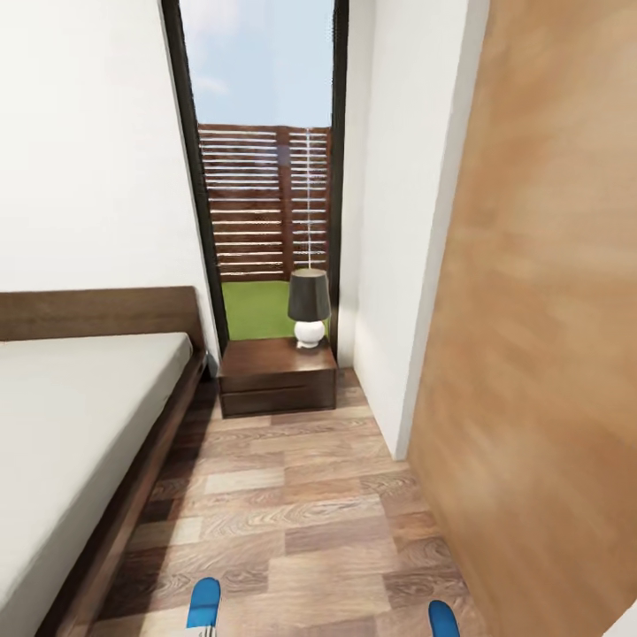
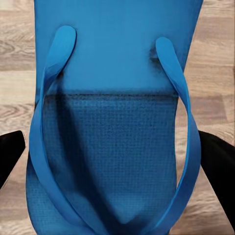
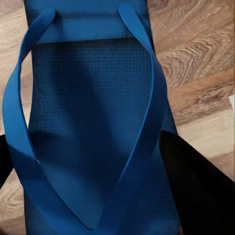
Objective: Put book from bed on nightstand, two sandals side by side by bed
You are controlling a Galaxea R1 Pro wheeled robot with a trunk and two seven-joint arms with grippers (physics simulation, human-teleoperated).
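Blue flat sandal tips (image 1: 204, 603) and (image 1: 443, 617) poke up at head view's lower edge; I judge both carried alongside grey-mattress bed (image 1: 80, 416). Dark nightstand (image 1: 277, 376) with lamp (image 1: 309, 306) ahead; no book seen. Left wrist: black fingers (image 2: 11, 154) flank sandal (image 2: 117, 98), apparently gripping. Right wrist: finger (image 3: 196, 191) against sandal (image 3: 93, 112), wood-plank floor (image 3: 196, 58) beyond.

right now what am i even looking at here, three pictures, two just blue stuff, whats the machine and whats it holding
These are simulator renders from a two-armed wheeled robot. The big picture is its head camera: a bed, a nightstand with a lamp, and a wood-plank floor. The other two come from cameras by each gripper. Each shows a blue sandal close up, the left sandal and the right sandal, with dark fingers at either side. The sandals look held, though the grip itself is hidden.
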